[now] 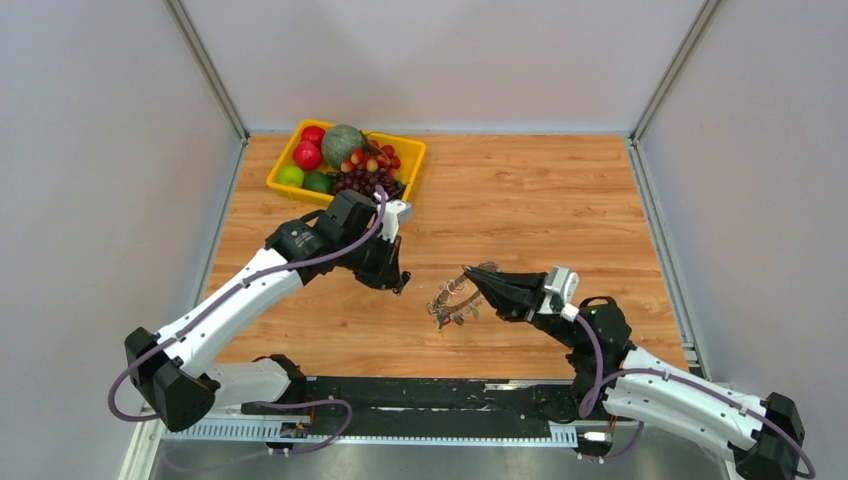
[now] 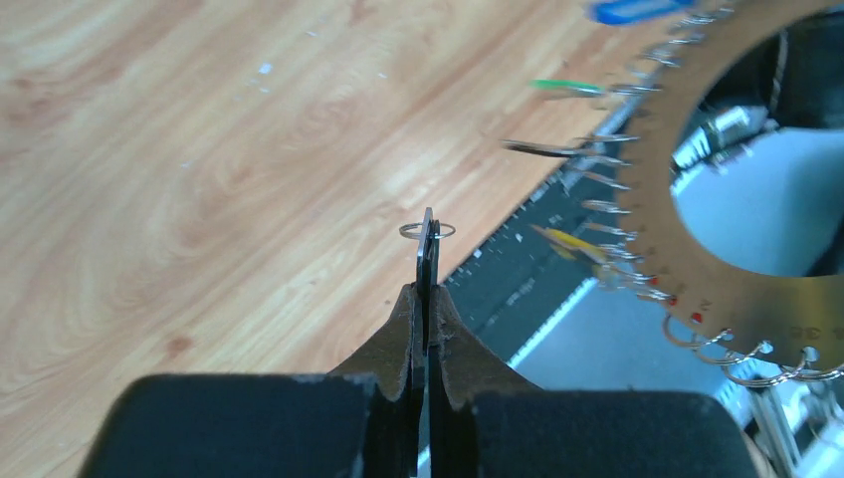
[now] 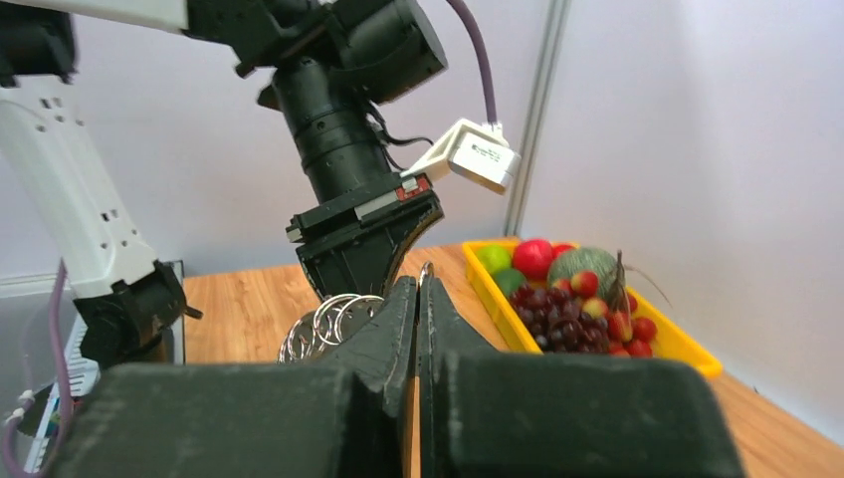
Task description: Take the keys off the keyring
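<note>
Gripping keyring (image 1: 455, 298) rim, right tool (image 1: 470, 276) clamped; left tool (image 2: 428, 291) pinching single key (image 2: 428, 251), apart from keyring, above tabletop (image 1: 540, 200).

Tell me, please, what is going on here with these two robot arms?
The right hand is shut on the edge of the large silvery metal keyring, which carries many small keys with coloured plastic heads. The left hand is shut on one thin dark key with a small wire loop, apart from the keyring. One key seems off; many are not.
</note>
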Action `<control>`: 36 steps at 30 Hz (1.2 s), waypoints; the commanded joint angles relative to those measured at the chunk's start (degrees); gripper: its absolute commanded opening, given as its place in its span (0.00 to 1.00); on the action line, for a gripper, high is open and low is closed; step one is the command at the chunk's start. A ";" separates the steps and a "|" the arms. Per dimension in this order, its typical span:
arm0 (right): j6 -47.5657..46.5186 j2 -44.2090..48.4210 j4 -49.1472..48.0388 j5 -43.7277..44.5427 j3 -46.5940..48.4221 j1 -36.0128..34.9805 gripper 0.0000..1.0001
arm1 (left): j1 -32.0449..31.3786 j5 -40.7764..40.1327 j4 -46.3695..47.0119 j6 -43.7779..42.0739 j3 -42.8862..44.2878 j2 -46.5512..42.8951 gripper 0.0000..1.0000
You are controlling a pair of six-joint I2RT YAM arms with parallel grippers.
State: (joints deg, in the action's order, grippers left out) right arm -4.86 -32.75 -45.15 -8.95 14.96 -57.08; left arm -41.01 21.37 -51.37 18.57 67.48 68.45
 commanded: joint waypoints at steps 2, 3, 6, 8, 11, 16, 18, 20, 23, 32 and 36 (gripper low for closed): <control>-0.96 2.12 22.53 7.71 9.37 -0.08 0.00 | 1.99 -11.25 10.03 -0.47 -1.84 -0.44 0.00; -0.72 2.07 25.47 8.72 10.61 -0.13 0.00 | 2.56 -13.83 13.37 -0.22 -2.40 0.68 0.00; 0.40 1.11 33.92 12.82 14.28 -0.08 0.00 | 4.43 -15.90 23.41 0.70 -5.31 3.86 0.00; 1.08 0.29 38.00 13.94 16.39 -0.08 0.00 | 6.12 -16.19 28.42 1.25 -6.34 7.01 0.00; 1.82 -0.73 41.43 15.30 18.16 -0.14 0.00 | 7.96 -17.85 32.61 0.90 -6.73 12.33 0.01; 2.27 -2.55 42.40 17.69 19.32 0.00 0.00 | 10.96 -20.23 40.42 0.57 -8.33 18.51 0.01; 2.50 -4.04 42.69 18.62 20.13 0.16 0.00 | 11.87 -19.48 42.46 0.60 -8.41 20.26 0.03; 3.21 -5.79 43.20 19.13 21.10 0.58 0.00 | 12.01 -18.96 42.46 -0.02 -7.76 21.02 0.23; 4.35 -8.72 44.46 18.34 22.93 1.22 0.00 | 12.01 -18.60 43.71 -0.08 -10.46 17.92 0.63; 9.26 -24.02 47.63 5.48 28.63 13.29 0.00 | 12.09 -17.48 46.98 -0.86 -23.37 -4.43 1.00; 10.67 -31.25 47.35 -0.85 31.10 19.67 0.00 | 12.09 -12.81 52.16 -1.80 -29.88 -9.30 1.00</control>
State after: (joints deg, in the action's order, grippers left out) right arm 2.74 -59.68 3.90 -1.61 41.98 -41.82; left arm -28.99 3.79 -5.58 18.52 42.87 62.50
